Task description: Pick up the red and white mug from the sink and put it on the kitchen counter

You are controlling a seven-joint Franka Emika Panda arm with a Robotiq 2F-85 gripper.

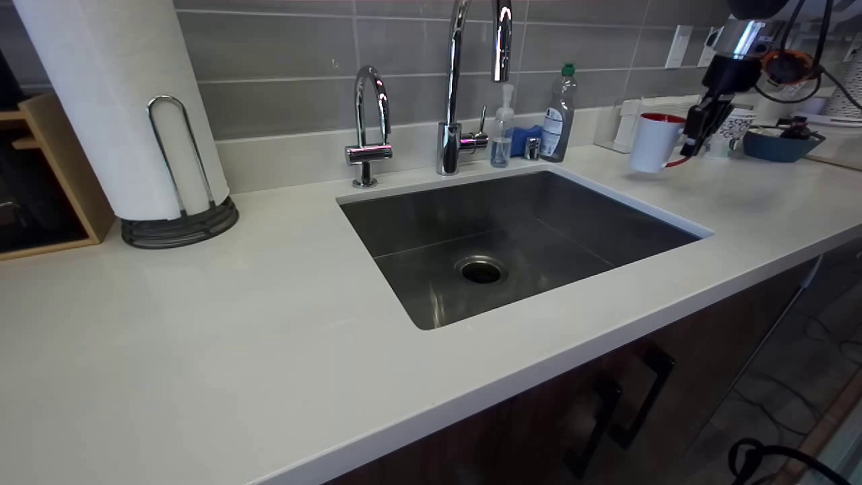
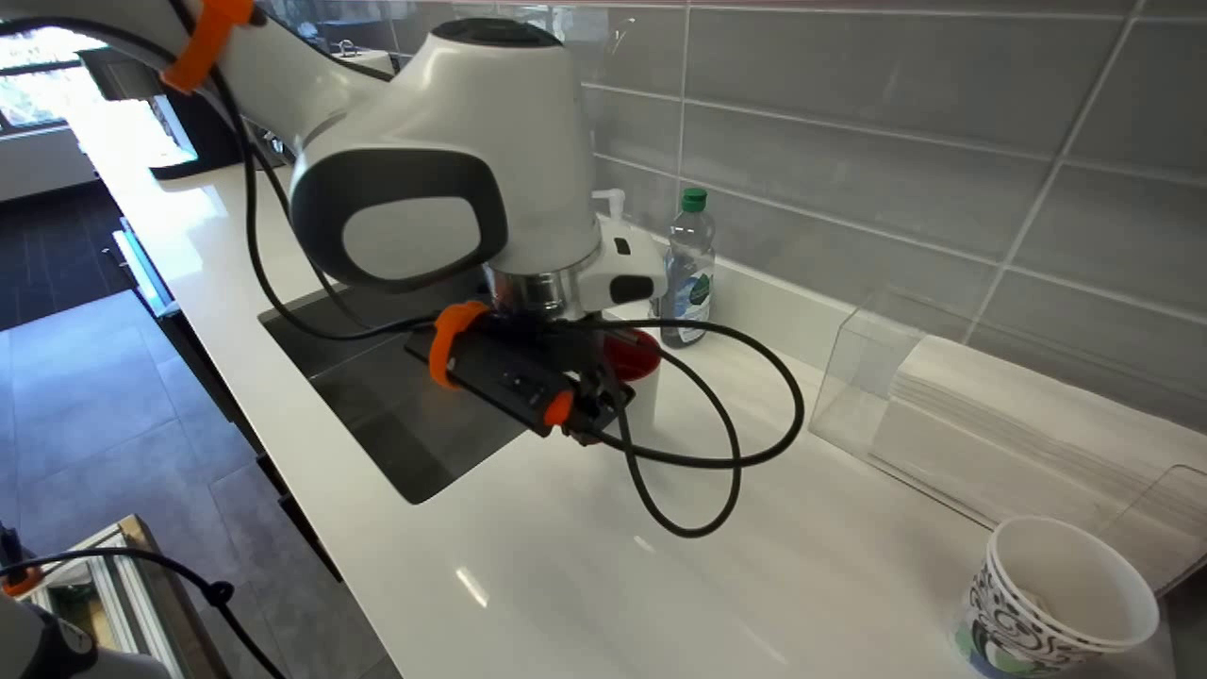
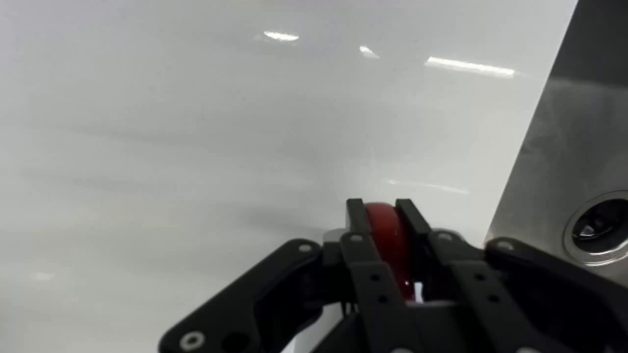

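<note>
Claw (image 3: 379, 202) gripping mug (image 1: 653, 146) by red handle (image 3: 385, 230). Mug body showing just beside claw, roughly upright, counter (image 1: 747, 192) below claw; mug not touching it. Likely handling light, stiff, slick, chippable. Handle looking right hold; off-centre weight probably inviting twist, wanting gentle set-down.

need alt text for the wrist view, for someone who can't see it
A black end effector grips the mug's red handle. The white kitchen counter fills most of the frame, with part of the steel sink and its round drain at the right edge.
</note>
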